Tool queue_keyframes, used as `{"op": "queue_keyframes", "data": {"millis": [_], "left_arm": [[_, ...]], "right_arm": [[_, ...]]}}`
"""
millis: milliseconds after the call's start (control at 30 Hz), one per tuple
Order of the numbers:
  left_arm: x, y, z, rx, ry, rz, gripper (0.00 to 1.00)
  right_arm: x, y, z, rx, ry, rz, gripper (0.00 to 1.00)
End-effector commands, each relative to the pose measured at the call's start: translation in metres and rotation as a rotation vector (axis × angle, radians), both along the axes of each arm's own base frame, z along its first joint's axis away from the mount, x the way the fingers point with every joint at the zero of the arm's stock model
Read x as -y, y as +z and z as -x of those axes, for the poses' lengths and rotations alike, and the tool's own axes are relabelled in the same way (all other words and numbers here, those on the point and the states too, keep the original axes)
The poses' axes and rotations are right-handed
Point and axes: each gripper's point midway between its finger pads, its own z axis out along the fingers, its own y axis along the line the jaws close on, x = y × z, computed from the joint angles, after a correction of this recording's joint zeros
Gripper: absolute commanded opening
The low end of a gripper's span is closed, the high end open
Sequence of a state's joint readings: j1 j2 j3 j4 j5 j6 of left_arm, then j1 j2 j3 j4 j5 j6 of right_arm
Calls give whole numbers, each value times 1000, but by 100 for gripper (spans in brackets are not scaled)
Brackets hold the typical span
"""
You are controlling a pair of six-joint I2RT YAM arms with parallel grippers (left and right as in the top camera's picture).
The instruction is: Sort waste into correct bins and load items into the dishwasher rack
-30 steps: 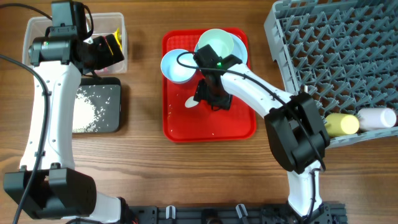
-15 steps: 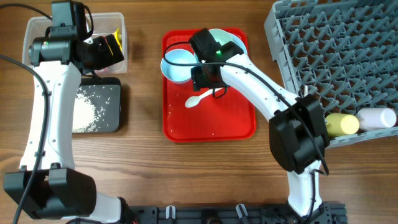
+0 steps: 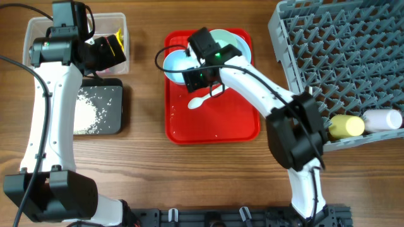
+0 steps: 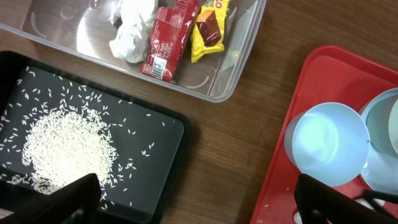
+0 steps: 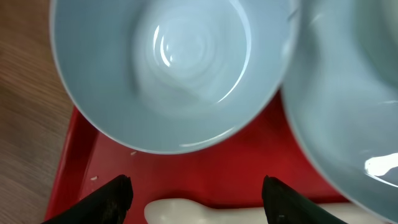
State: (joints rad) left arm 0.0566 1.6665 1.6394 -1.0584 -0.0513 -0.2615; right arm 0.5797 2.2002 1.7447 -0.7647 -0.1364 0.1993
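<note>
1. Wooden table [image 3: 145, 157], with a red tray [image 3: 243, 129] at centre and the rack [image 3: 341, 38] at right.
2. Upright at the tray's back left sits the bowl [image 5: 168, 68], just beside a second bowl [image 3: 230, 41], with the spoon [image 3: 197, 102] near.
3. My right gripper [image 5: 200, 198] hovers over it, jaws spread and empty. My left gripper [image 4: 199, 202] is spread wide, well apart.
4. I judge the bowl light, stiff and slippery, so I would pinch its free rim, one finger inside.

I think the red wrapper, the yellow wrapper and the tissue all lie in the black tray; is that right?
Not quite: the red wrapper, yellow wrapper and tissue all lie in the clear tub, as the left wrist view shows. The black tray holds only rice grains.
</note>
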Motion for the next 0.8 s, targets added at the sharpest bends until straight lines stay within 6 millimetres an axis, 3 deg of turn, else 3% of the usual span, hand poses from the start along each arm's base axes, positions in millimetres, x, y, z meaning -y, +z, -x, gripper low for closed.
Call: {"op": "queue_keyframes", "data": {"millis": [0, 200, 367, 533, 667, 733, 767], "left_arm": [[-1, -5, 0, -12, 10, 8, 100], [-2, -5, 0, -13, 12, 4, 100], [-2, -5, 0, -13, 12, 5, 100], [-2, -5, 1, -17, 12, 6, 100], [-2, -6, 2, -21, 12, 6, 100], [-2, -6, 2, -21, 12, 6, 100], [-2, -6, 2, -21, 12, 6, 100]], "right_arm": [[-14, -23, 15, -93, 25, -28, 71], [-16, -28, 31, -188, -22, -51, 71], [1, -33, 57, -310, -71, 17, 72], [37, -36, 79, -414, -114, 145, 75], [73, -37, 79, -438, -210, 260, 75], [86, -36, 77, -451, -237, 276, 69], [93, -35, 75, -462, -256, 277, 61]]}}
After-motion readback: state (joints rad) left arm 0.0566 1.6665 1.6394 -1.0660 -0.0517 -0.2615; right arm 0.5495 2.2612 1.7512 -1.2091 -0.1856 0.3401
